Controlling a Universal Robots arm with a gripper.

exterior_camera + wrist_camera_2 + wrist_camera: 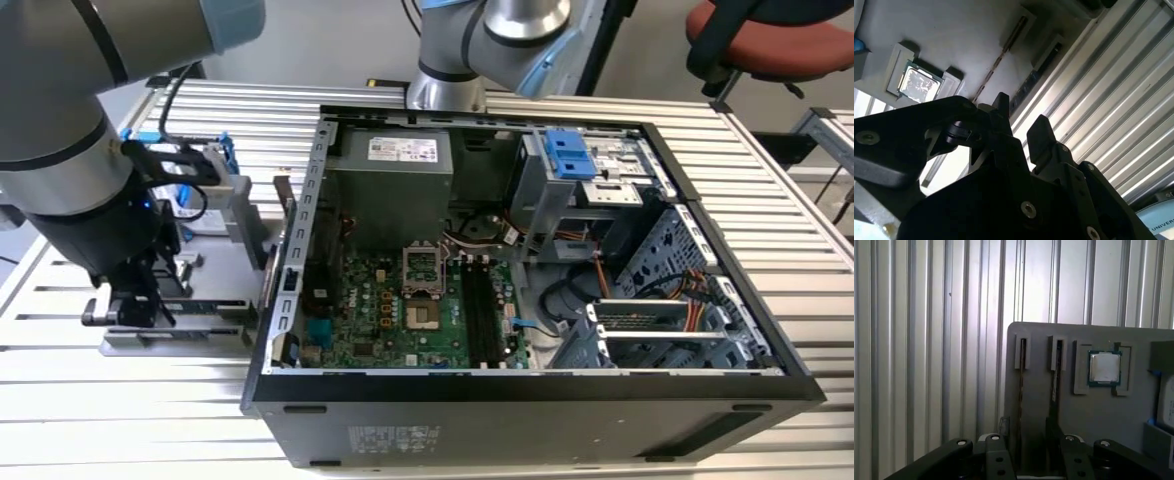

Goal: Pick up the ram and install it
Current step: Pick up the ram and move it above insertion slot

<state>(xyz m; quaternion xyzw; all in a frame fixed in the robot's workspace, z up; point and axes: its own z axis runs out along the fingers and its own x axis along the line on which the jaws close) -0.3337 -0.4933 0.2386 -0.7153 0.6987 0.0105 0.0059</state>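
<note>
Pincer (1021, 115) apart, empty, over grey holder (1094, 415). Ram (1021, 385) stands on edge, second stick (1055, 380) just beside. You close off-centre: finger (1041, 132) may clip neighbour, ram tilts, jams.

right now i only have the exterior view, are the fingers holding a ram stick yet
observer: no, in the second wrist view the fingers are open with nothing between them
operator: so where are the sticks
observer: in the first wrist view two ram sticks stand on edge in slots of the grey tray
operator: anything else on that tray
observer: a square processor chip lies flat in a recess beside them
</note>
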